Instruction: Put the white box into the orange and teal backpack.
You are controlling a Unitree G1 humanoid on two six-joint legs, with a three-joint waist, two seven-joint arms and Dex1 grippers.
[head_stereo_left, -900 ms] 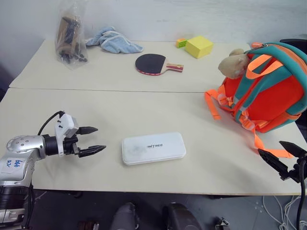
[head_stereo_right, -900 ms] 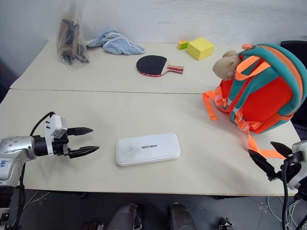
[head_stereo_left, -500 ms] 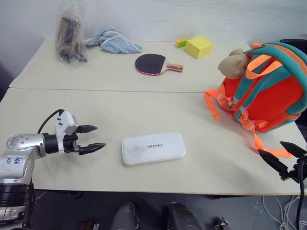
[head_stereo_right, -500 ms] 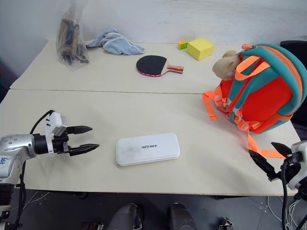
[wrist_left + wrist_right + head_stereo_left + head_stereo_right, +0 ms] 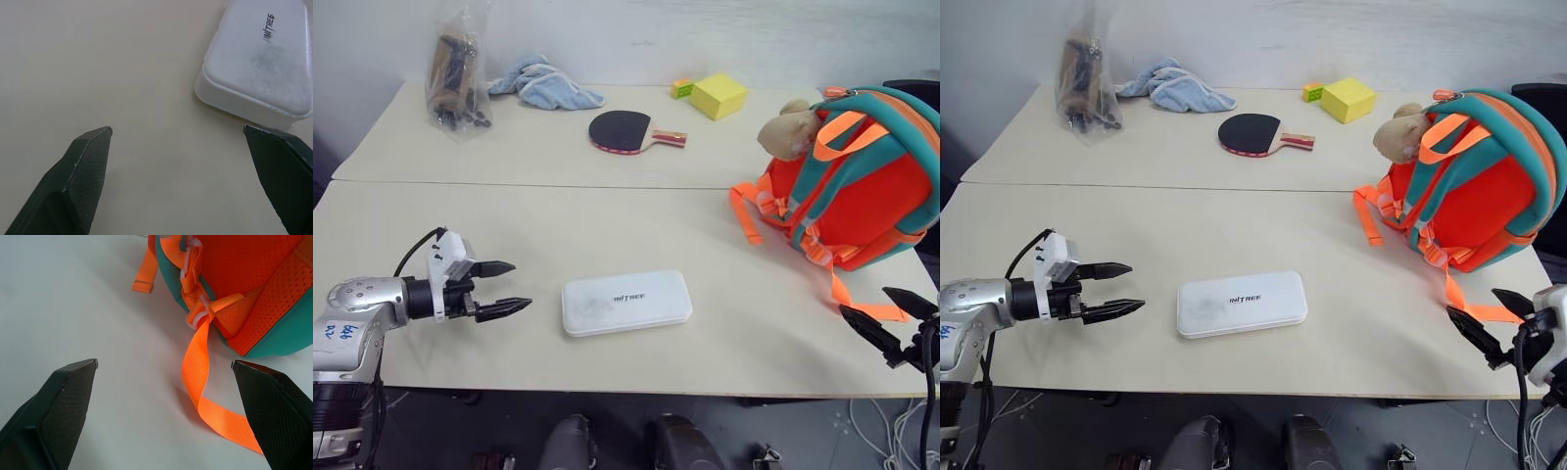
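Pale worktop (image 5: 607, 206), two panels. White box (image 5: 626, 303) flat near front edge, untouched. Left pincer (image 5: 513, 287) just beside box's left end, spread wide, empty. Right pincer (image 5: 891, 317) spread wide, empty, near strap of orange and teal backpack (image 5: 862, 176) at right.

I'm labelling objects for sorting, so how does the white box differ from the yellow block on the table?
The white box is flat, long and round-cornered, with dark lettering; the yellow block is thicker, square-edged and plain. The white box lies at the near edge, close to the open left gripper; the yellow block sits at the far edge. Both rest on the table, untouched.
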